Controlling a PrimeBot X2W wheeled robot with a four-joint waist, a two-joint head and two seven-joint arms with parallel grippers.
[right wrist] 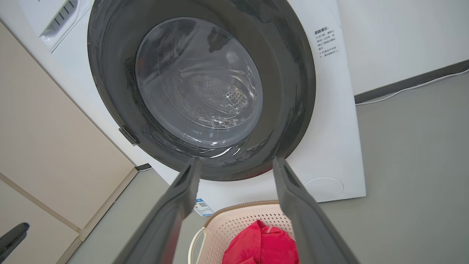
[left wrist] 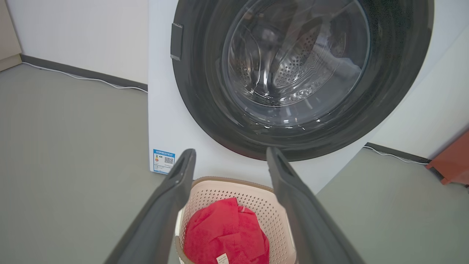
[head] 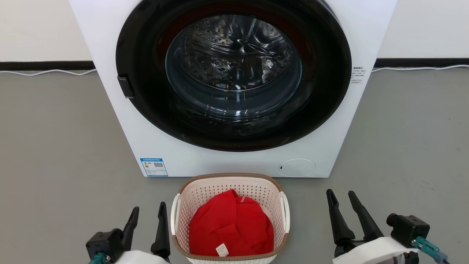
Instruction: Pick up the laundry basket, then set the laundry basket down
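Cream-white plastic, the laundry basket [head: 220, 190] held red cloth [head: 231, 227], washing machine [head: 165, 154] just behind it; left gripper [head: 149, 206] and right gripper [head: 340, 192] flanked it, fingers apart.

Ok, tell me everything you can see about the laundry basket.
The laundry basket is cream-white perforated plastic, rounded-rectangular, with a brown woven-look rim and a white handle on each side. It stands upright on the grey floor before the washing machine, holding a red garment with a white tag. The left gripper and right gripper flank it without touching.
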